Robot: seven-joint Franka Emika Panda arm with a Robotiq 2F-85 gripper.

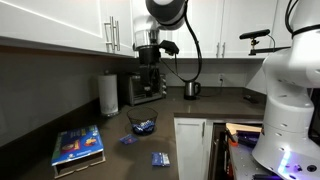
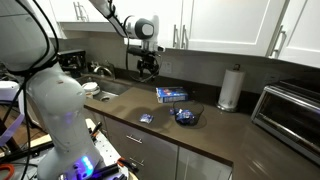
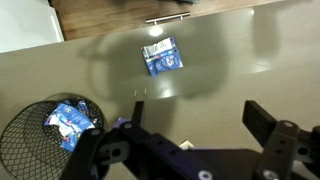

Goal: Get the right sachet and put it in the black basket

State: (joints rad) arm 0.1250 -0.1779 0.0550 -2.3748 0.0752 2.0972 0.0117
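The black basket [image 3: 20,140] is a round wire-mesh bowl on the dark counter, also seen in both exterior views [image 1: 142,126] [image 2: 187,117]. A bright blue sachet with whitish markings [image 3: 72,120] lies inside it. A second bright blue packet [image 3: 161,56] lies flat on the bare counter, near the front edge [image 1: 160,158] [image 2: 146,118]. A smaller, darker blue-purple packet [image 1: 128,140] lies beside the basket. My gripper [image 3: 197,122] is open and empty, held well above the counter [image 1: 150,72] [image 2: 148,66], to the side of the basket.
A big blue box [image 1: 78,146] [image 2: 171,93] lies on the counter. A paper towel roll [image 1: 109,93], a silver toaster oven [image 1: 145,88] and a kettle [image 1: 191,89] stand along the back. A sink [image 2: 105,90] is set in the counter.
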